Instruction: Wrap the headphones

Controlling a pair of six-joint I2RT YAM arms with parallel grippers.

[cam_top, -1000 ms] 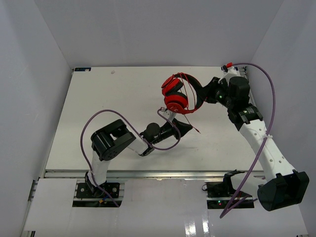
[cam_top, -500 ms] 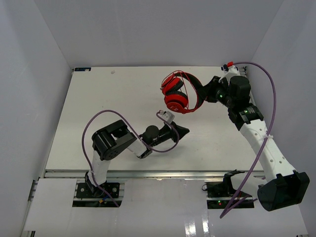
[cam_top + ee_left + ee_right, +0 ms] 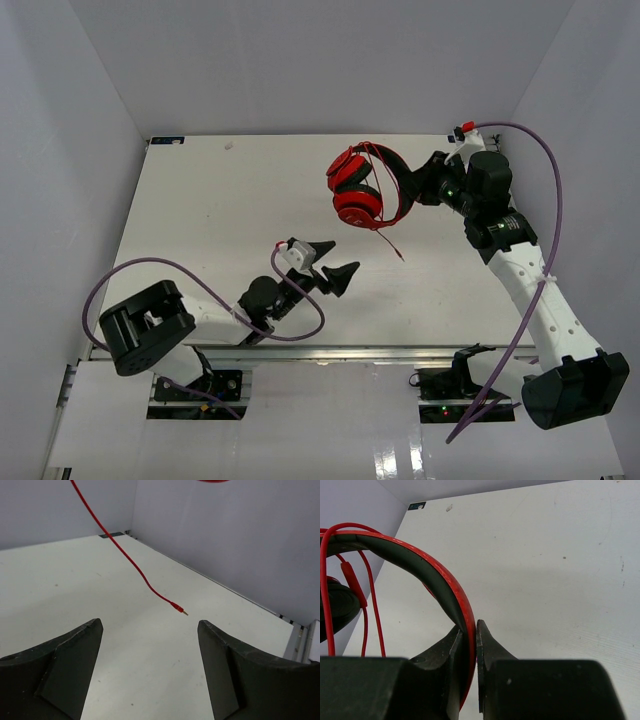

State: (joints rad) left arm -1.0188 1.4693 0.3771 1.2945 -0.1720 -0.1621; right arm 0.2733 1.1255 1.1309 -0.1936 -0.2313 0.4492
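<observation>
The red headphones [image 3: 358, 190] hang above the table at the back right, ear cups together. My right gripper [image 3: 410, 188] is shut on their black-and-red headband [image 3: 422, 562], which runs between its jaws [image 3: 470, 627]. Thin red cable loops [image 3: 366, 615] lie over the band. The loose cable end [image 3: 397, 248] dangles below the cups. In the left wrist view the cable [image 3: 127, 555] hangs free, its plug [image 3: 179, 609] in the air ahead of my left gripper [image 3: 149, 625]. That gripper [image 3: 335, 262] stands open and empty, in front of and to the left of the headphones.
White walls close the table [image 3: 200, 200] on the left, back and right. A purple arm cable [image 3: 190, 275] loops beside my left arm and another [image 3: 552, 200] arcs over my right arm. A small blue tag [image 3: 167, 141] marks the back left corner.
My left gripper has opened and let go of the red cable, and the left arm has drawn back toward the near left. The cable end now hangs free. The right arm holds still.
</observation>
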